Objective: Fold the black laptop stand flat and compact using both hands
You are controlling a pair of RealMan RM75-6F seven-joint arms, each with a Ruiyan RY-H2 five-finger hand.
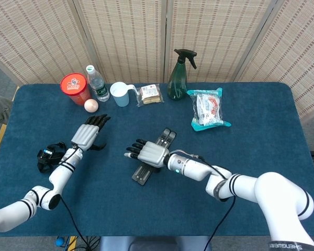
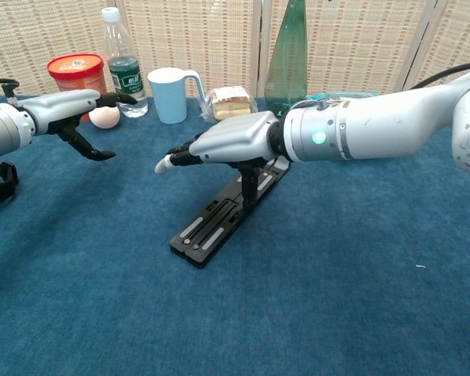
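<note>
While laptop stand [image 2: 223, 221] lies folded mid-worktop, right hand [image 2: 233, 142] hovers above, fingers spread, empty; left hand [image 2: 63, 110] open far left. Advice: press rails together evenly, both hands.

Plenty of bare blue cloth worktop [image 1: 240, 151] to the right and front of the folded black laptop stand [image 2: 219, 219], so that side is wide open. The back edge is crowded: red-lidded tub [image 1: 75, 88], clear water bottle [image 1: 97, 83], pale egg [image 1: 91, 105], light blue mug [image 1: 120, 94], wrapped sandwich [image 1: 149, 93], green spray bottle [image 1: 178, 77] and a teal snack bag [image 1: 208, 109]. The right hand [image 2: 231, 145] hovers right over the stand with its fingers [image 2: 176, 159] spread flat, and the left hand [image 1: 87, 134] sits well apart, near a black strap bundle [image 1: 47, 156] at the worktop's left edge.
</note>
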